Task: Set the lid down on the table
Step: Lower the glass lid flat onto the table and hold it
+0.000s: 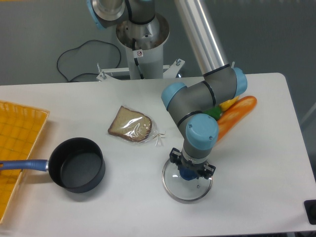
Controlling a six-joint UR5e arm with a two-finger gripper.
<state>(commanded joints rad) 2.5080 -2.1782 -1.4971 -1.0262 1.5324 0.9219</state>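
1 lid (pixel 188 186), 1 saucepan (pixel 77 165), 1 bagged bread slice (pixel 130 124) on 1 table (pixel 256 168).

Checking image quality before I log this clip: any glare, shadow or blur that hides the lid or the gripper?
Fixed camera: even, soft light and sharp focus throughout; the lid is clear glass, so mostly its metal rim shows against the white table; the arm's wrist sits above the gripper, leaving its jaws visible; only faint shadows.

Saucepan (pixel 77 171), wrapped bread (pixel 130 124), tray (pixel 15 143)
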